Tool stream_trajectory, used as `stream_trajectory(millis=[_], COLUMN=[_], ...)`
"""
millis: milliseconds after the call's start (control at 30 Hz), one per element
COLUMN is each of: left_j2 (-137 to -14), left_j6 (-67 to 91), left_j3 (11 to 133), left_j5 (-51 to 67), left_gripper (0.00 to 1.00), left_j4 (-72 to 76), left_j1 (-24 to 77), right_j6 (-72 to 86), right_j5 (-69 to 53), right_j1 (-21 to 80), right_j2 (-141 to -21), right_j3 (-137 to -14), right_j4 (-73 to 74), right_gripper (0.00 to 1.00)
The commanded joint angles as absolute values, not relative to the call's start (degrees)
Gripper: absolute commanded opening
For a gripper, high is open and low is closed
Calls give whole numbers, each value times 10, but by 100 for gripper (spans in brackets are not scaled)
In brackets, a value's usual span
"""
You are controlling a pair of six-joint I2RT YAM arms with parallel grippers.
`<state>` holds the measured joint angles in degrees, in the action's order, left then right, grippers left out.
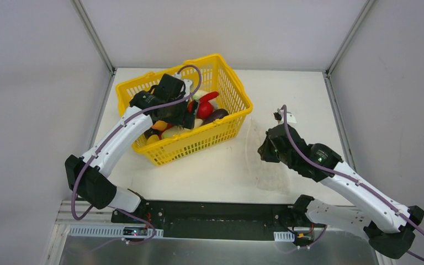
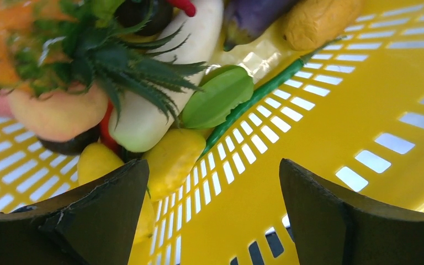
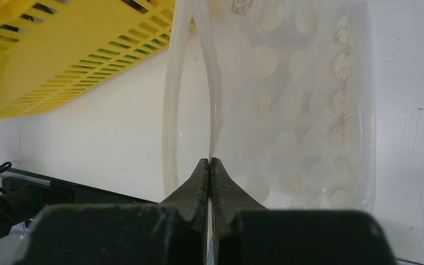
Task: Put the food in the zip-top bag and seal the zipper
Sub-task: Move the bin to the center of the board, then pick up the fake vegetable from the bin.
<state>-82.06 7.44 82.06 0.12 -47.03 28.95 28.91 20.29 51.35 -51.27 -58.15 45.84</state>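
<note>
Bright, even light falls from above in the overhead view. The white surface (image 1: 221, 171) is nearly washed out, and only soft shadows lie under the yellow basket (image 1: 199, 142) and the arms. In the left wrist view the food (image 2: 49, 110) toward the upper left is out of focus, and the basket's glossy plastic carries white glare. The fingers (image 2: 88, 221) of the left gripper (image 2: 212, 163) are dark, with little detail. In the right wrist view the zip-top bag (image 3: 298, 110) shows pale, with low contrast against the surface.

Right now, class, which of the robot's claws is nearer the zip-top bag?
Right. The right claw is shut on the zip-top bag; the left claw is open inside the yellow basket.
</note>
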Motion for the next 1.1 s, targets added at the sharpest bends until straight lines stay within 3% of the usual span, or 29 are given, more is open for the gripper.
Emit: stream_trajectory(millis=[0, 200, 400, 933, 1067], left_j2=[-816, -883, -953, -1028, -1012], left_j6=[89, 33, -32, -51, -44], left_j3=[802, 843, 879, 813, 797], left_j5=[69, 36, 116, 121, 95], left_gripper=[91, 89, 83, 74, 78], left_j4=[-518, -524, -530, -513, -497], left_j1=[327, 302, 278, 281, 286], right_j6=[291, 291, 301, 294, 294], right_j5=[203, 199, 188, 180, 183], right_j1=[513, 513, 513, 513, 513], right_j2=[-505, -503, -503, -507, -502], right_j3=[-576, -576, -571, -558, -552], right_j4=[442, 436, 424, 406, 402], right_gripper=[0, 0, 0, 0, 0])
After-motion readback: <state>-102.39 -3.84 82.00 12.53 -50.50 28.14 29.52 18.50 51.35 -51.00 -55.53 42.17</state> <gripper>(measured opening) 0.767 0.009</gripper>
